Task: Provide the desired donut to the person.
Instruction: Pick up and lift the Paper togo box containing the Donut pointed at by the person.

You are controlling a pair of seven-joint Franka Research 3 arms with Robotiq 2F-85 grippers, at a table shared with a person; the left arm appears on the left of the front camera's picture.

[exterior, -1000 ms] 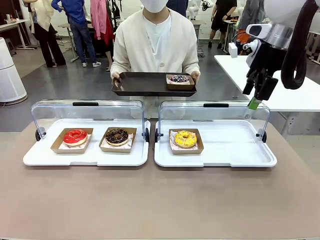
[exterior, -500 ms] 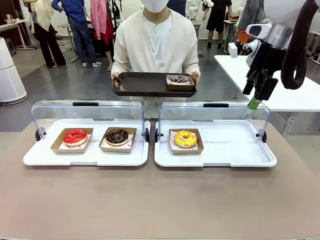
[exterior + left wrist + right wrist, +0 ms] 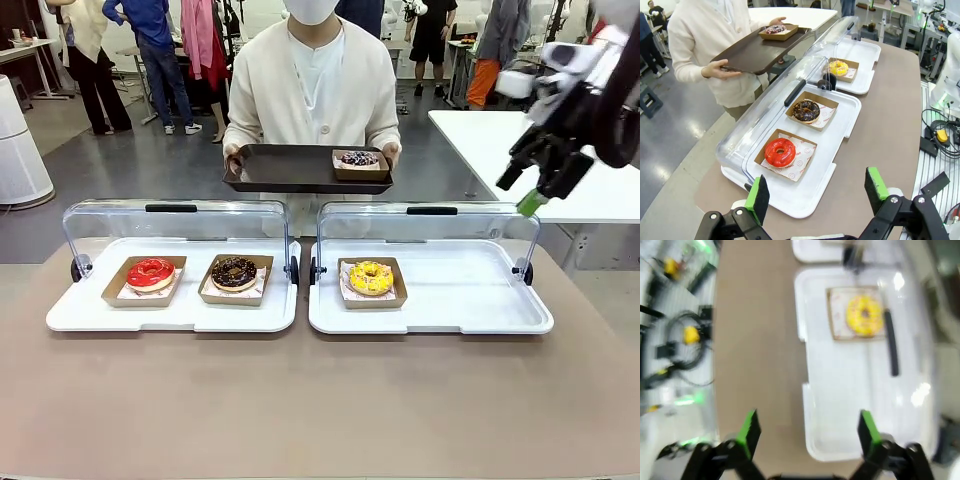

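Observation:
The person [image 3: 310, 90] stands at the far side holding a dark brown tray [image 3: 280, 168] with a sprinkled dark donut [image 3: 359, 158] in a cardboard boat on it. On the table lie a red donut [image 3: 150, 272], a chocolate donut [image 3: 234, 272] and a yellow donut [image 3: 371, 277], each in its own boat. My right gripper [image 3: 525, 195] hangs open, high above the right case's far right corner, holding nothing. Its wrist view is blurred and looks down on the yellow donut [image 3: 865, 315]. My left gripper [image 3: 817, 192] is open and empty, back from the red donut [image 3: 780, 152].
Two white display cases with raised clear lids, the left [image 3: 170, 225] and the right [image 3: 430, 228], stand side by side. The right half of the right case's base [image 3: 470, 290] is bare. A white table [image 3: 590, 190] stands at the far right. Bystanders move about in the background.
My right arm has swung to the right and tilted, still open. The person and the tray have stayed put, and the donuts have not moved.

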